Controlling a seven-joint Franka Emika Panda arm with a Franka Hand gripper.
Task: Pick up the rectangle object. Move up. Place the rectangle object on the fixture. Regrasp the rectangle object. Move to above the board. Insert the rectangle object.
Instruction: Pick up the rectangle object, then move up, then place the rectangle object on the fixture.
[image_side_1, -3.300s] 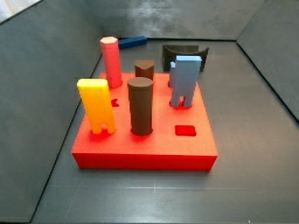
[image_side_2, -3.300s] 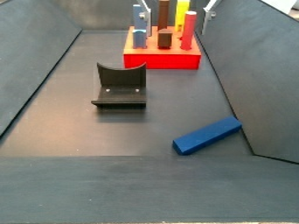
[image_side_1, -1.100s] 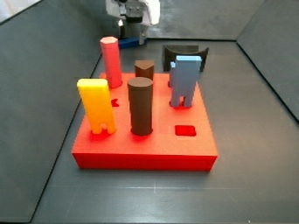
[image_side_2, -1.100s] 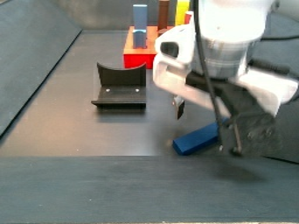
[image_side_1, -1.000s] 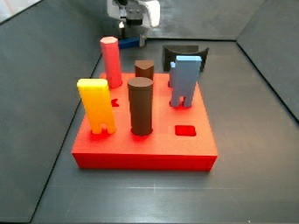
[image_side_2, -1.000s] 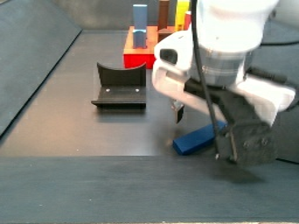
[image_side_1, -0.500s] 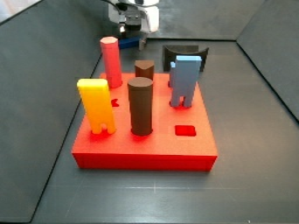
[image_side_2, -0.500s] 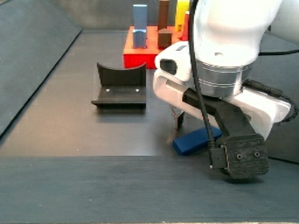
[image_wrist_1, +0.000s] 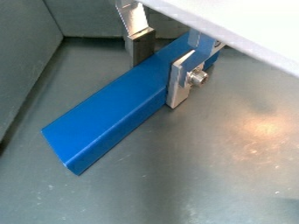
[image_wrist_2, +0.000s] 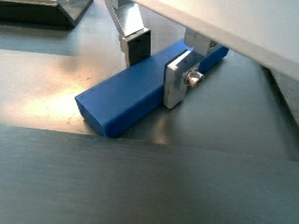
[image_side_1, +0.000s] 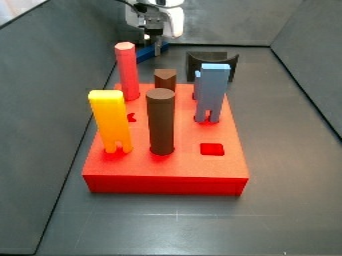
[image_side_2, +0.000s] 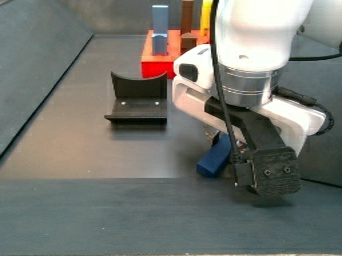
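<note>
gripper (image_wrist_1: 163, 59): fingers straddle the rectangle object (image_wrist_1: 117, 109) on the floor; we can't confirm clamping.
progress: we judge pickup underway; the fixture (image_side_2: 138, 98) and the board (image_side_1: 167, 150) steps remain.

gripper (image_wrist_2: 158, 63) low over floor, fingers either side of rectangle object (image_wrist_2: 138, 87); fixture (image_side_2: 138, 98) near, board (image_side_2: 171, 56) beyond it.
</note>
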